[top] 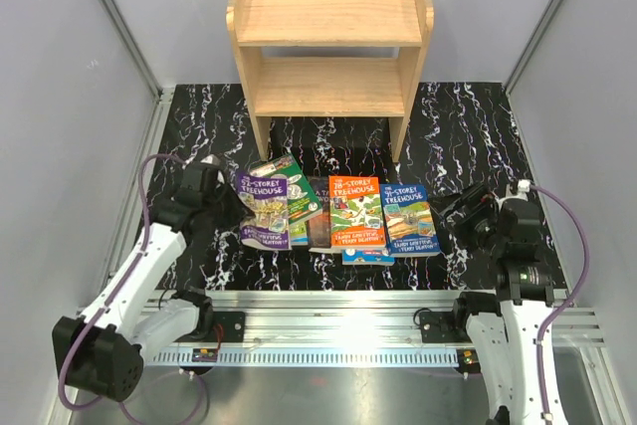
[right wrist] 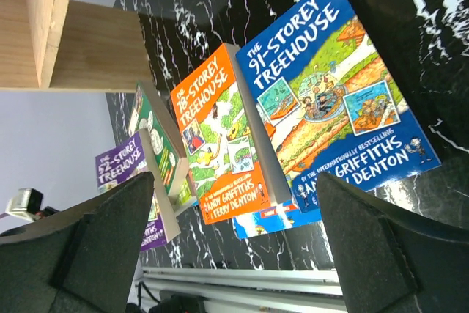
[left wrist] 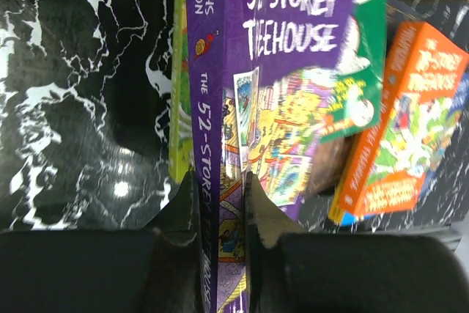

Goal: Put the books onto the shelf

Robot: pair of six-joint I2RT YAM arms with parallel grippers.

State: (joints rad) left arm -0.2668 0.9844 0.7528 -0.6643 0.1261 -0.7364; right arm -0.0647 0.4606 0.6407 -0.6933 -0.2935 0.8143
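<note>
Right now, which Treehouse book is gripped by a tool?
The purple 52-Storey Treehouse: the left tool pinches its spine, while the orange book and the blue book lie untouched.

Bright, even light falls from overhead. The rail (top: 368, 330) glares white, and small highlights spot the glossy table (left wrist: 121, 188). The shelf (top: 328, 87) shades its own lower tier. Blur smears the purple book (left wrist: 293, 27) in the left wrist view; the right wrist view is crisp

Black white-veined marble tabletop (top: 468, 126); grey enclosure walls (top: 60, 67) around; silver slotted rail (top: 338, 320) along near edge.
</note>
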